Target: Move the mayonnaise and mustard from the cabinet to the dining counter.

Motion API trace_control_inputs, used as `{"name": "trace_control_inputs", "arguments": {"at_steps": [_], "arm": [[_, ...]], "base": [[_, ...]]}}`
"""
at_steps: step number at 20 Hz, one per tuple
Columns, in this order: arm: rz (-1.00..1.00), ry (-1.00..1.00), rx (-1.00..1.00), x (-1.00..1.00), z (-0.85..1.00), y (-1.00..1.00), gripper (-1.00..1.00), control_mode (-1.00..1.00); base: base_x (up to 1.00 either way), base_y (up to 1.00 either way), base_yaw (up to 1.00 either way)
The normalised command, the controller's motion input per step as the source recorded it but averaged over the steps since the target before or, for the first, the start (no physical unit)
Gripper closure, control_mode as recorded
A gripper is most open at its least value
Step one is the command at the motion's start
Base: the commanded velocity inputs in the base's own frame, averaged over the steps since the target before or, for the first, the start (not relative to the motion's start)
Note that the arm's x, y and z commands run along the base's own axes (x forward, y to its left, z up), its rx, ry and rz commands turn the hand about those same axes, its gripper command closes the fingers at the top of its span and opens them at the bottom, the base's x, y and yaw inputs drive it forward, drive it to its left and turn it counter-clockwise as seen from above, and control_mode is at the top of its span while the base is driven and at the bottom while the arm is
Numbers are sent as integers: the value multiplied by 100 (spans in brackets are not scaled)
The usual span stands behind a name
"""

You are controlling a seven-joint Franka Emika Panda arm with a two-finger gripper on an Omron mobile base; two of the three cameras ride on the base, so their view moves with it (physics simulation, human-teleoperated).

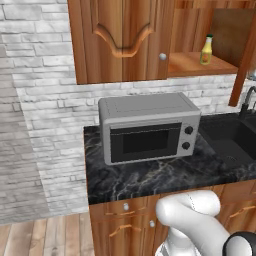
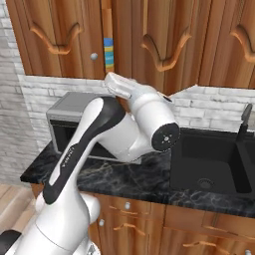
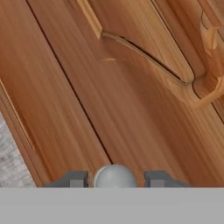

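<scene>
**Supports and what rests on them**

Cabinet shelf [image 1: 187, 64]: reddish-brown wood, seen through the open section of the wall cabinet [image 1: 122, 40] in the left base view. On it, one mustard [image 1: 206, 50], slim, yellow, dark-capped, standing upright near the shelf's right end.

Counter [image 1: 150, 175]: black marble with white veins, set on wooden drawer fronts with small round silver knobs. On it, one grey microwave [image 1: 149, 127], with a dark door window and two dark dials at its right, placed toward the back by the brick wall. A black sink [image 2: 211, 164] is sunk into the top to the microwave's right, with a dark faucet [image 2: 245, 122] behind it.
</scene>
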Motion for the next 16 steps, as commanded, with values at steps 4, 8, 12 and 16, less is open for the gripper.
{"name": "trace_control_inputs", "arguments": {"at_steps": [4, 8, 12, 16], "arm": [[-1, 1, -2, -36, 0, 1, -100, -100], [-21, 4, -8, -41, 12, 22, -100, -100], [-28, 10, -20, -13, 22, 48, -100, -100], [-26, 19, -27, 13, 12, 68, -100, -100]], "base": [[0, 0, 0], [0, 0, 0], [0, 0, 0], [0, 0, 0]]}}
